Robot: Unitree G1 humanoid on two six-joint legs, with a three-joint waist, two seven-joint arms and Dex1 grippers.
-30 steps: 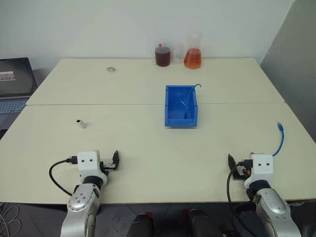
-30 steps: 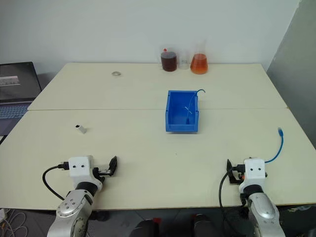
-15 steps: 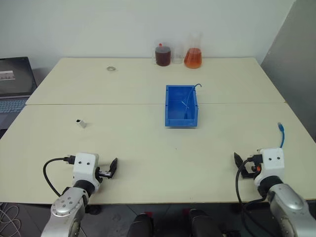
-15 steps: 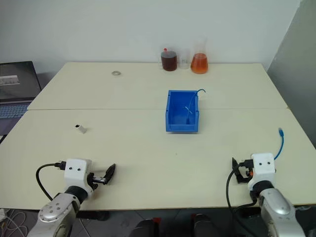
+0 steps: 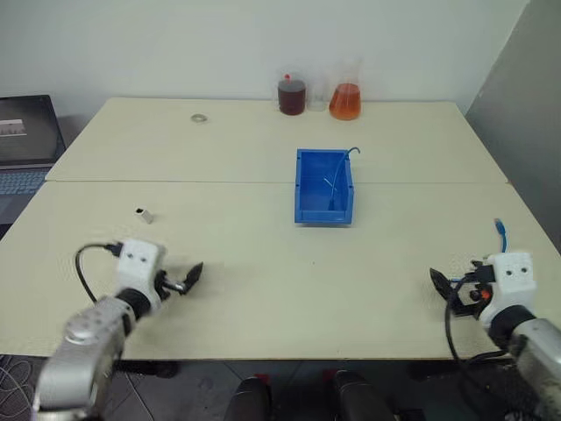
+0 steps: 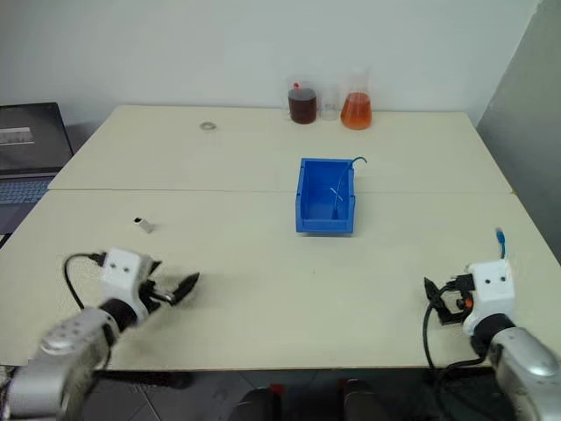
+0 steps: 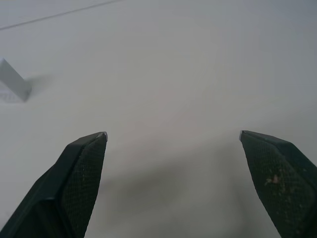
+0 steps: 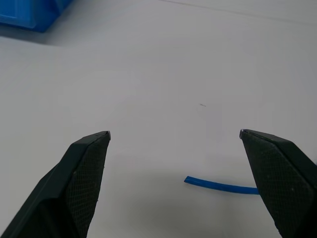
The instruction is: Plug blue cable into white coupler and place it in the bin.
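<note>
Both grippers, left (image 5: 191, 275) and right (image 5: 441, 282), are hanging with jaws apart, holding nothing. The white coupler (image 5: 144, 215) is lying at eleven o'clock of the left gripper, so the approach should be aligning the fingers across its short sides.

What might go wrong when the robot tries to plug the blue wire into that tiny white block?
The white coupler is tiny and lies loose, so the open left gripper may knock it away. The blue cable lies by the table's right edge, so a nudge from the open right gripper might push it off.
</note>
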